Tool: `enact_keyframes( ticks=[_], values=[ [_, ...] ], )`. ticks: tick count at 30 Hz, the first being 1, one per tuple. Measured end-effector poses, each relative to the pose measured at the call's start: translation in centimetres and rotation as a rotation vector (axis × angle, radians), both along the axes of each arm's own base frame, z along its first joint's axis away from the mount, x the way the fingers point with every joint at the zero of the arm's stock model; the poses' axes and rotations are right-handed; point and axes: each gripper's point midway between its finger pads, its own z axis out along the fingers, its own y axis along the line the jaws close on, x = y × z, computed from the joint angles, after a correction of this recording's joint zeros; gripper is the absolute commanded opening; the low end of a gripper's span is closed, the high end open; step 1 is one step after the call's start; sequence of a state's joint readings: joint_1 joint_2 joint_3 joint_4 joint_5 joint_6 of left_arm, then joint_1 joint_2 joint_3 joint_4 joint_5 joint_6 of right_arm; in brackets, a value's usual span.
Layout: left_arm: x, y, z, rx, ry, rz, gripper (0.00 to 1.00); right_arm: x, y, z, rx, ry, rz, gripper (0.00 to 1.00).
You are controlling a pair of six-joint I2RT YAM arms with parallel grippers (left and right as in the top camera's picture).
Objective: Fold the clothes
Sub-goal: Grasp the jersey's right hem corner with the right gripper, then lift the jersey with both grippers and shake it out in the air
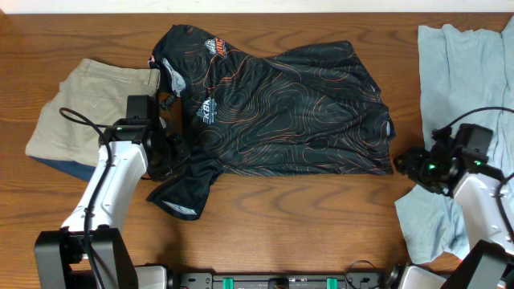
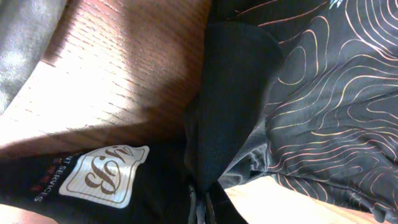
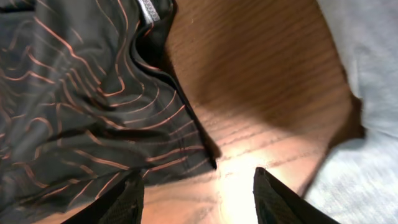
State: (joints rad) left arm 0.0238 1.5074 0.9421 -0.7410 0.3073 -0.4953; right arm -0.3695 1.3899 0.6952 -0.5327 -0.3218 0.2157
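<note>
On the jersey (image 2: 336, 93), "SERVICES" lettering; left pincer (image 2: 202, 208) pinches its fabric, right pincer (image 3: 199, 186) gapes empty.

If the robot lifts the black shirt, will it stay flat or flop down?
Probably flop: the jersey lies in soft wrinkles and bunches where the left gripper pinches it. It looks thin, so it is likely light. It might slide easily on the smooth table.

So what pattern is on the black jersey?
The jersey has thin orange contour lines on black, plus white and orange logos; it shows best in the overhead view.
</note>
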Motion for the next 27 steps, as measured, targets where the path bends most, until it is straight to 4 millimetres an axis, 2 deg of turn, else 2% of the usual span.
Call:
enact_keyframes(
  ticks=[12, 16, 20, 22, 25, 27],
  values=[
    [0.0, 0.0, 0.0, 0.0, 0.001, 0.0, 0.06, -0.2, 1.6, -3.2, -0.025, -0.07, 0.024, 0.49],
    [0.0, 0.0, 0.0, 0.0, 0.0, 0.0, 0.06, -0.4, 2.5, -3.6, -0.022, -0.068, 0.047, 0.47],
    [0.0, 0.0, 0.0, 0.0, 0.0, 0.0, 0.06, 0.1, 2.5, -3.7, -0.025, -0.082, 0.033, 0.43],
    [0.0, 0.0, 0.0, 0.0, 0.0, 0.0, 0.07, 0.5, 2.3, -3.7, -0.024, -0.093, 0.016, 0.36],
    [0.0, 0.0, 0.0, 0.0, 0.001, 0.0, 0.06, 1.0, 2.2, -4.1, -0.014, -0.095, -0.004, 0.11],
    [0.0, 0.0, 0.0, 0.0, 0.001, 0.0, 0.06, 1.1, 2.2, -4.4, -0.004, -0.087, -0.016, 0.01]
  ],
)
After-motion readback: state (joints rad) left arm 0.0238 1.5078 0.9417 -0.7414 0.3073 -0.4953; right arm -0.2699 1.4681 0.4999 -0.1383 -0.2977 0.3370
